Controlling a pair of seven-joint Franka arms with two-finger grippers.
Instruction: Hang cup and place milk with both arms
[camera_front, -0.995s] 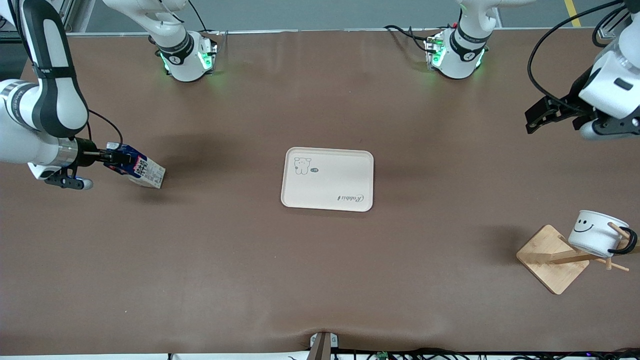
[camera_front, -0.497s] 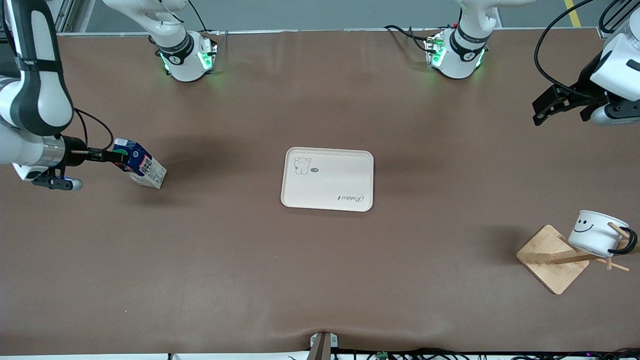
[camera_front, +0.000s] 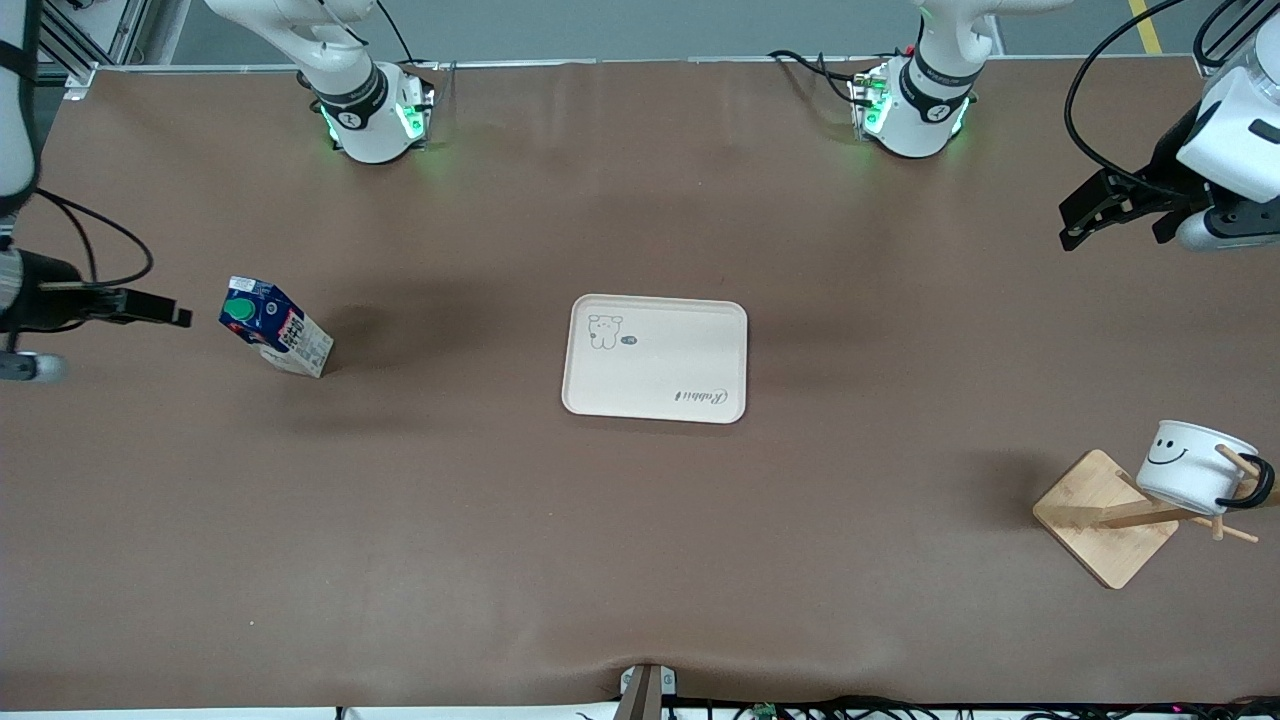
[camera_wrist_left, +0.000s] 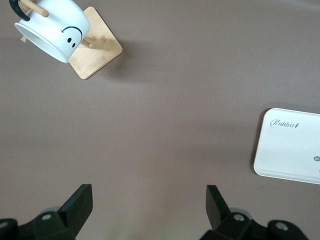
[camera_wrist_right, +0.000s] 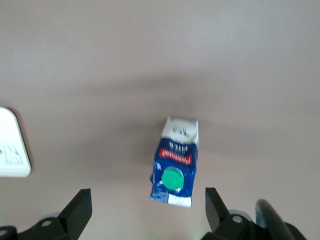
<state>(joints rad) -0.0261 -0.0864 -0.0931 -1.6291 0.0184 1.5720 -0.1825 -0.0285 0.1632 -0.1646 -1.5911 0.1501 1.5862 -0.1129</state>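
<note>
Brown table (camera_front: 640, 560), blue green-capped milk (camera_front: 275, 338) apparently upright, smiley cup (camera_front: 1192, 465) hung, both grippers' jaws apart.

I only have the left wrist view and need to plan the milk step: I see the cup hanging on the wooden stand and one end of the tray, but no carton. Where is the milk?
Observer: The milk stands on the table toward the right arm's end, well apart from the tray.
Operator: Does the right pincer have it?
Observer: No. The right pincer is open and holds nothing; it sits beside the carton, farther toward the right arm's end, with a gap between them.
Operator: Did the carton tip over?
Observer: It looks upright on its base, with the green cap at the top in the right wrist view.
</note>
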